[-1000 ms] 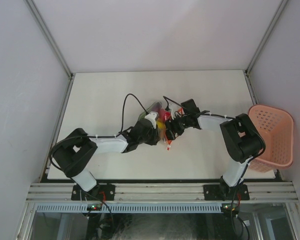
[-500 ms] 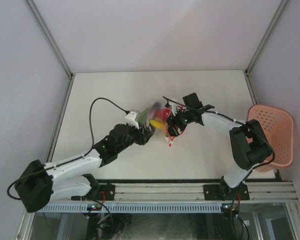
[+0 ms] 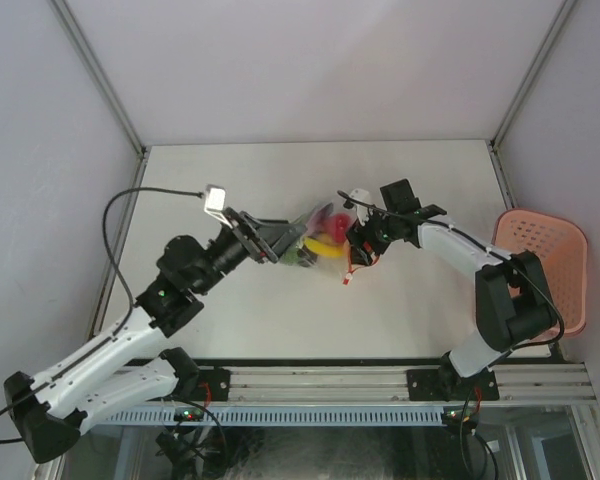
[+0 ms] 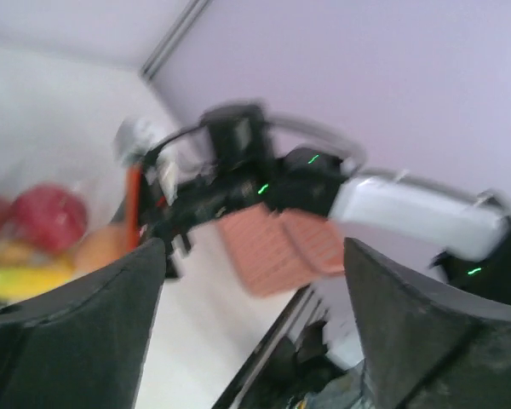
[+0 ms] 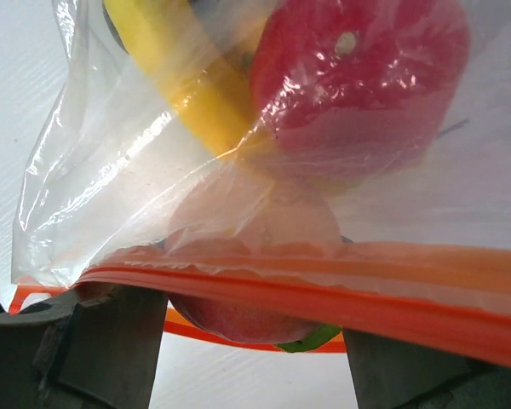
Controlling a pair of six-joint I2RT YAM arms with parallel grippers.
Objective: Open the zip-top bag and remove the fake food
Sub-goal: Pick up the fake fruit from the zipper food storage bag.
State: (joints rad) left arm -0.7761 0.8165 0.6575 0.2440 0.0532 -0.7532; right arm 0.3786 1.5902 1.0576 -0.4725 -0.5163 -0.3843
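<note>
The clear zip-top bag (image 3: 302, 232) lies mid-table with fake food inside. A red round piece (image 5: 358, 77) and a yellow piece (image 5: 187, 77) show through the plastic. My right gripper (image 3: 358, 246) is at the bag's right end. In the right wrist view, a round reddish-peach piece (image 5: 255, 256) fills the gap between that gripper's (image 5: 254, 332) fingers, with the orange zip strip (image 5: 366, 298) across them. Whether plastic lies between pads and piece I cannot tell. My left gripper (image 3: 285, 240) stands wide open high above the table, holding nothing (image 4: 254, 256).
A pink perforated basket (image 3: 545, 270) stands off the table's right edge and shows blurred in the left wrist view (image 4: 272, 247). The left arm stretches from the near left corner, and the right arm bends in from the right. White walls enclose the table.
My left gripper has let go of the bag, opened wide and risen high. The right gripper has kept its grip and shifted slightly right.
</note>
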